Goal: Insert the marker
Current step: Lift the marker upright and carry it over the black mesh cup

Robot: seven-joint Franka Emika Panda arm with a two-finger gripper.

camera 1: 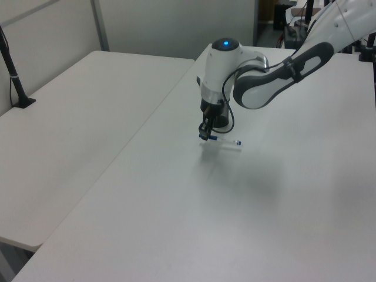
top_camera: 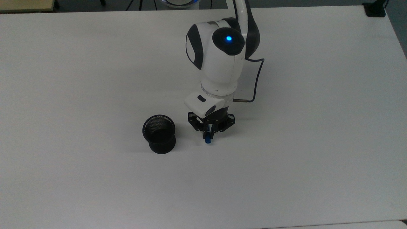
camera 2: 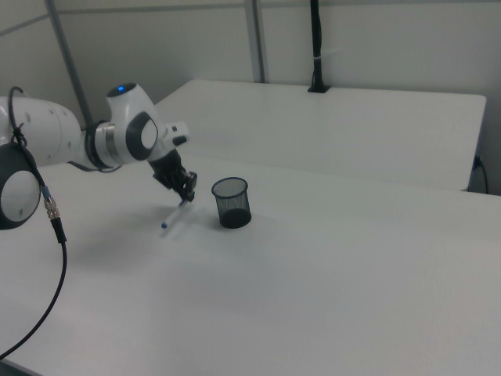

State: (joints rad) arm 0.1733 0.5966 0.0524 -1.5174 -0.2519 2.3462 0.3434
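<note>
**Marker in my grip, cup waiting alongside**

White tabletop [top_camera: 95, 63] spreads wide under me in the top view, bare apart from what I am working with. My gripper [top_camera: 208, 128] points down, its jaws closed on the marker [top_camera: 208, 138] near the blue cap, which pokes out below my fingers. The black mesh cup [top_camera: 159, 134] stands upright, mouth open, just beside me on the top view's left. I judge that I hold the pen near one end so that the long barrel can swing free and later drop tip-first into that mouth.

From the left view, my gripper [camera 1: 205, 133] clamps the capped end while the white barrel of the marker [camera 1: 226, 141] runs out towards the left view's right, roughly level and seemingly just clear of the surface, with a faint shadow beneath. A second pale table [camera 1: 70, 117] adjoins mine, and a grey partition wall closes the room behind.

In the right view, the marker [camera 2: 174, 218] slants down from my gripper [camera 2: 186, 196], its far blue tip lowest. The cup [camera 2: 232, 202] sits near, on the right view's right. More white tables and a black post [camera 2: 315, 47] stand further back.
</note>
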